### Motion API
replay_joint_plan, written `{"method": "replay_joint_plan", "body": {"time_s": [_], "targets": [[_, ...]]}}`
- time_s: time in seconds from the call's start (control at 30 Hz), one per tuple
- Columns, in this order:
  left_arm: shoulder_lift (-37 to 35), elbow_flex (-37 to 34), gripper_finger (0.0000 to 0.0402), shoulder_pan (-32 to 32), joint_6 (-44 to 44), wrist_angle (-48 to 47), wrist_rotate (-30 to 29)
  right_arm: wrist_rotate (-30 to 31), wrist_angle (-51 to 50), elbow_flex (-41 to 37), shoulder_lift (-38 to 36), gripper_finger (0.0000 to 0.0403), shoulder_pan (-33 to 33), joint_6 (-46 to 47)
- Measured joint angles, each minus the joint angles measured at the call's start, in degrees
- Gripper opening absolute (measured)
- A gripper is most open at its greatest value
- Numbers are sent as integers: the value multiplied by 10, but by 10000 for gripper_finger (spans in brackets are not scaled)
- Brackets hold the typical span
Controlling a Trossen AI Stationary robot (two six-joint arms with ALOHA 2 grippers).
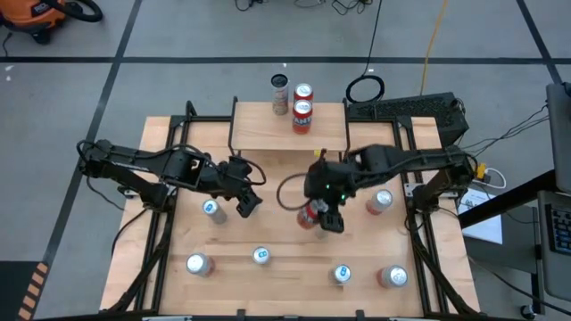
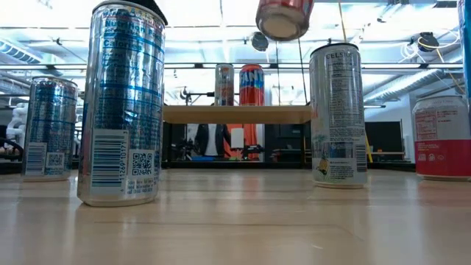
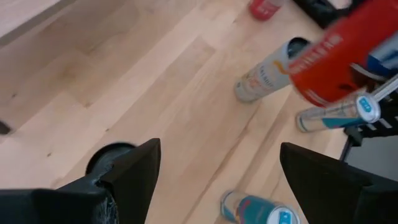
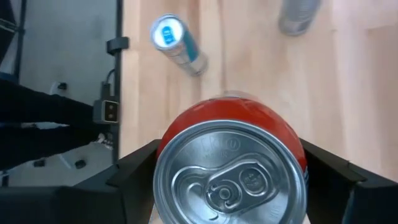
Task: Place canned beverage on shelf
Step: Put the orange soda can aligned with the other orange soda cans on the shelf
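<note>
Gripping a red can (image 4: 230, 171) above the table, right claw (image 1: 323, 217), left claw (image 3: 214, 171) wide, empty.

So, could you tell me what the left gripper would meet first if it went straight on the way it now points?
Probably the bare light wooden tabletop: the left gripper, jaws open and empty, tilts down at it, with a blue-topped can close by. Depth is unclear.

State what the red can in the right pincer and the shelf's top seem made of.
Red can: likely aluminium, with a shiny silver lid, pull tab and glossy red wall. Shelf top: pale wood by its look, matte; grain too small to tell.
</note>
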Motion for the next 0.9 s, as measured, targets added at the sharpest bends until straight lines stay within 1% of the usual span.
{"method": "replay_joint_plan", "body": {"time_s": [0.2, 0.3, 0.47, 0.7, 0.9], "targets": [[0, 0, 331, 0, 22, 34, 1, 0, -13, 1, -8, 283, -44, -35], [0, 0, 331, 0, 34, 39, 9, 0, -34, 9, -4, 283, -63, -56], [0, 0, 331, 0, 46, 40, 14, 0, -39, 23, -3, 283, -101, -85], [0, 0, 331, 1, 50, 40, 20, 0, -60, 66, -3, 283, -162, -140], [0, 0, 331, 15, 48, 40, 18, -1, -89, 97, -2, 283, -217, -191]]}}
